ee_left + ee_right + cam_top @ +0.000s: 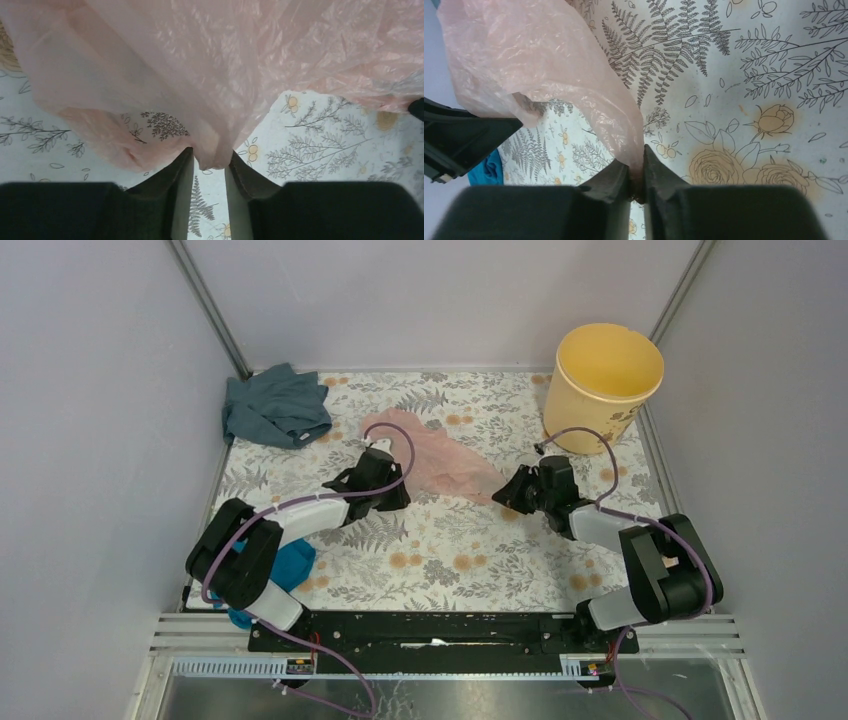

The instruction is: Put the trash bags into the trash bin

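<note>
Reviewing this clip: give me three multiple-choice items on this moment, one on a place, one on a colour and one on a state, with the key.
1. Where does the bucket stand on the table?
A) near left corner
B) centre
C) far right corner

2. What colour is the bag?
A) black
B) pale pink
C) green

3. What state is the bag in?
A) pinched by the left end effector and the right end effector, outside the bucket
B) inside the bucket
C) lying untouched

Key:
1 C, the top view shows it at the far right.
2 B, the film is pink in every view.
3 A, each wrist view shows film between its jaws.
</note>
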`<state>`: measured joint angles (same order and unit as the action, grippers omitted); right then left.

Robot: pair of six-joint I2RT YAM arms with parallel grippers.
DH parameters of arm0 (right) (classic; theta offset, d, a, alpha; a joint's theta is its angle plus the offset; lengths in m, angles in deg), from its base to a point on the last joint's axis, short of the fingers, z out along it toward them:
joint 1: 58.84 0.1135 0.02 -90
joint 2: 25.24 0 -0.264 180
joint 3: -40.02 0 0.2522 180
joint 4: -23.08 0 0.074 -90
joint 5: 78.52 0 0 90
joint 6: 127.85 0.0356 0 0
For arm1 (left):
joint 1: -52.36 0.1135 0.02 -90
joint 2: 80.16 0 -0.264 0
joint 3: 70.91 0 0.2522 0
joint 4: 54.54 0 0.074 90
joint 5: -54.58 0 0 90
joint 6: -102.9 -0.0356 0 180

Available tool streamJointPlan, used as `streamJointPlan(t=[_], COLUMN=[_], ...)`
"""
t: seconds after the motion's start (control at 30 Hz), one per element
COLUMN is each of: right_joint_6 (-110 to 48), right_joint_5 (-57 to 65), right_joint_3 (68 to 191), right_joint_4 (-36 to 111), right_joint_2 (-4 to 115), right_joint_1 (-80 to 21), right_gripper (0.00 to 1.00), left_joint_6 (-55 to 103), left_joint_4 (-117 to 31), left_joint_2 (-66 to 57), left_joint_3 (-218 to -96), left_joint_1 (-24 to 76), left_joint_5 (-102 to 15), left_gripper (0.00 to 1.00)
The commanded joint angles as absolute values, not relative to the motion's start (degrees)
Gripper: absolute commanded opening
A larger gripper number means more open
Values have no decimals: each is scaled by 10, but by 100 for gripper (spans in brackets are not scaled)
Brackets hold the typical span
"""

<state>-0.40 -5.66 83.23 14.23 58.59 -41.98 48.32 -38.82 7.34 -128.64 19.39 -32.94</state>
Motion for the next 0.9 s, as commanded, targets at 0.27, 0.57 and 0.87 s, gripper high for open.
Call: streamJointPlan(t=[0.27, 0.57, 0.87], right_joint_6=[-114, -73, -2], right_joint_5=[17, 23, -96], right_joint_3=[845, 821, 766], right_joint_4=[262, 218, 123], right_joint_2=[396, 430, 448], right_joint_1=[-420, -422, -429], right_gripper=[0, 66, 85], left_joint_6=[529, 687, 733], left_joint_4=[-467, -574, -612], left_joint_2=[-71, -187, -217], left_joint_3=[-1258, -1179, -1172], left_joint_1=[226, 235, 236], left_joint_5=[-535, -711, -725], left_gripper=[0, 0, 0])
